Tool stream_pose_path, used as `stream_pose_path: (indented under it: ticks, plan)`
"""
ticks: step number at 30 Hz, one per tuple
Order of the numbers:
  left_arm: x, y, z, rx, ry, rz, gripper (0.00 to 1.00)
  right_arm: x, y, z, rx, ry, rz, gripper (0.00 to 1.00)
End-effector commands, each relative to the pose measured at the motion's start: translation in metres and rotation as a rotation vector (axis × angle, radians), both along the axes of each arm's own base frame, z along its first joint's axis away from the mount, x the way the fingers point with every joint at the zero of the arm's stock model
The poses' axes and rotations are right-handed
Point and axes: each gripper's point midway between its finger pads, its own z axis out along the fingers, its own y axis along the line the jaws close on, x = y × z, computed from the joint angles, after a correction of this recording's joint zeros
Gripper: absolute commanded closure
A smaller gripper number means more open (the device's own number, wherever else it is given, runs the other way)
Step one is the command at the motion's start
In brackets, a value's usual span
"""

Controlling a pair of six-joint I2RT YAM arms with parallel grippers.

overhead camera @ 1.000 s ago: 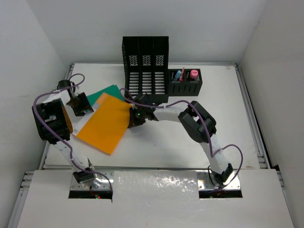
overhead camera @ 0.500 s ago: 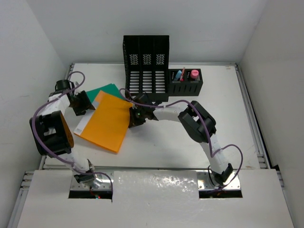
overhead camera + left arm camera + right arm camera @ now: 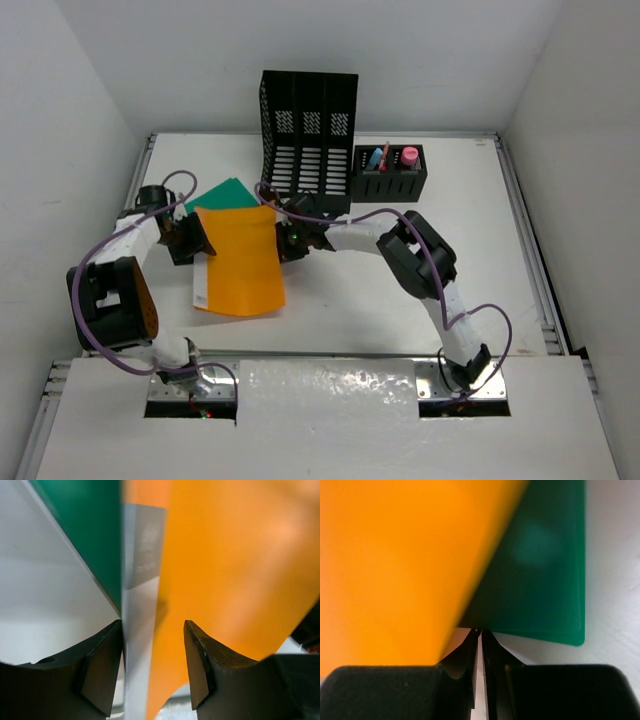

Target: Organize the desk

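The white desk (image 3: pixel 480 250) holds an orange folder (image 3: pixel 240 265), which lies over a green folder (image 3: pixel 228 194). A white sheet (image 3: pixel 200 287) sticks out at the orange folder's left edge. My left gripper (image 3: pixel 192 240) is open at that left edge. In the left wrist view its jaws (image 3: pixel 153 625) straddle the white sheet (image 3: pixel 142 570) and the orange folder's edge (image 3: pixel 235 570), with the green folder (image 3: pixel 85 525) beyond. My right gripper (image 3: pixel 287 240) is shut at the orange folder's right edge. In the right wrist view (image 3: pixel 479 631) its tips meet where the orange folder (image 3: pixel 385 565) and the green folder (image 3: pixel 540 565) cross.
A black slotted file holder (image 3: pixel 308 140) stands upright at the back, just behind my right gripper. A black pen holder (image 3: pixel 390 172) with several small items is to its right. Metal rails (image 3: pixel 530 250) run along the desk's sides.
The orange folder has swung so that its near end moved right; it now lies nearly square to the desk. My left gripper moved right and nearer, onto the folder's left edge. My right gripper stayed.
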Motion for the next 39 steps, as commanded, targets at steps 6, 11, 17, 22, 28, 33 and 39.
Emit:
stream_pose_path:
  ticks: [6,11,17,22,28,33,39]
  plan:
    - [-0.018,-0.074,0.027,-0.298,0.012,-0.103,0.67,0.013,0.020,0.007,0.030,-0.112,0.011,0.91]
    - [-0.008,-0.074,0.037,-0.303,-0.025,-0.110,1.00,0.013,0.020,0.007,0.030,-0.113,0.010,0.91]
    - [0.012,-0.066,0.065,-0.252,-0.097,-0.105,1.00,0.015,0.020,0.010,0.029,-0.126,0.014,0.91]
    - [0.031,-0.017,0.106,0.040,-0.177,-0.031,1.00,0.012,0.011,0.020,-0.006,-0.154,0.048,0.89]
    - [0.039,0.009,0.163,0.178,-0.316,0.050,1.00,0.015,-0.008,0.053,-0.089,-0.244,0.093,0.81]
    - [0.038,0.021,0.226,0.268,-0.484,0.078,1.00,0.019,-0.027,0.084,-0.156,-0.340,0.120,0.71]
    - [0.048,0.013,0.302,0.244,-0.756,0.090,1.00,0.019,-0.045,0.127,-0.178,-0.435,0.118,0.70]
